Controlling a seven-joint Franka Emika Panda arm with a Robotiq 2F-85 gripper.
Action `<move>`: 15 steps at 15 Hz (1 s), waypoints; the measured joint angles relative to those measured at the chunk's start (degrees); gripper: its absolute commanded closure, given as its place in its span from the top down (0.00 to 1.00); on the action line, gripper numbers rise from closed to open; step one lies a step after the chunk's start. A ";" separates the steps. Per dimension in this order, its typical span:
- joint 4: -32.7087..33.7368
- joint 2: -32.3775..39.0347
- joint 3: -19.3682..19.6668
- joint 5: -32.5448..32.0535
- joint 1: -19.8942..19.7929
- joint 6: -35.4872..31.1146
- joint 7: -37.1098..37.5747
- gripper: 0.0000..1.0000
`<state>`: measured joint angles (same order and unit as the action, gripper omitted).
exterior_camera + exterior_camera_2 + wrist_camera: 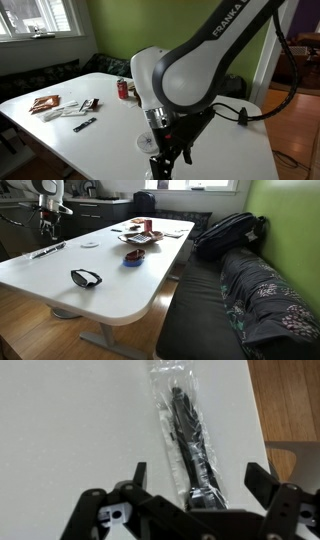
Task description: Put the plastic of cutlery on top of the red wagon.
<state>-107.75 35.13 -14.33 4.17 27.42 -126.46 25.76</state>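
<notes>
The plastic of cutlery (184, 422) is a long clear packet with dark contents. It lies flat on the white table near its edge, and it also shows in an exterior view (47, 250). My gripper (198, 480) is open and empty just above the packet's near end, with one finger on each side of it. The gripper shows in both exterior views (170, 152) (46, 224). The red wagon (135, 258) stands far across the table on top of a blue piece (133, 257). The arm hides it in the exterior view taken from behind the robot.
A red soda can (123, 90) (147, 225), white packets (84, 108) and a reddish packet (45, 103) lie on the table (110, 290). A round white disc (89, 244) and dark sunglasses (86, 277) lie there too. The table edge and wooden floor (290, 410) are just beside the packet.
</notes>
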 measured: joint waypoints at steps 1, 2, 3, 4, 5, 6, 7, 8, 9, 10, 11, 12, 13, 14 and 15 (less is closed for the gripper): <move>1.69 1.30 0.13 -0.08 0.13 1.17 -0.09 1.00; 3.38 2.50 0.29 -0.21 0.32 2.43 -0.15 1.00; 5.03 3.66 0.41 -0.23 0.49 3.50 -0.30 0.97; 6.59 4.83 0.43 -0.23 0.57 4.28 -0.78 0.95; 8.12 6.05 0.45 -0.23 0.59 4.90 -1.43 0.93; 9.61 7.32 0.48 -0.23 0.59 5.46 -2.03 0.90; 11.10 8.63 0.50 -0.23 0.60 5.89 -2.67 0.77; 12.50 9.85 0.51 -0.23 0.60 6.46 -3.18 0.66; 13.88 11.04 0.52 -0.23 0.62 6.93 -3.72 0.59; 15.13 12.09 0.52 -0.23 0.64 7.35 -4.21 0.51; 16.32 13.06 0.52 -0.23 0.67 7.66 -4.63 0.42; 17.38 13.87 0.52 -0.23 0.71 7.84 -4.92 0.36; 18.32 14.30 0.54 -0.23 0.71 8.88 -5.03 0.29; 19.17 14.60 0.54 -0.23 0.72 9.40 -5.16 0.19; 19.86 14.83 0.53 -0.21 0.75 9.72 -5.28 0.13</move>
<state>-87.90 49.96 -13.80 3.96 28.17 -116.74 20.48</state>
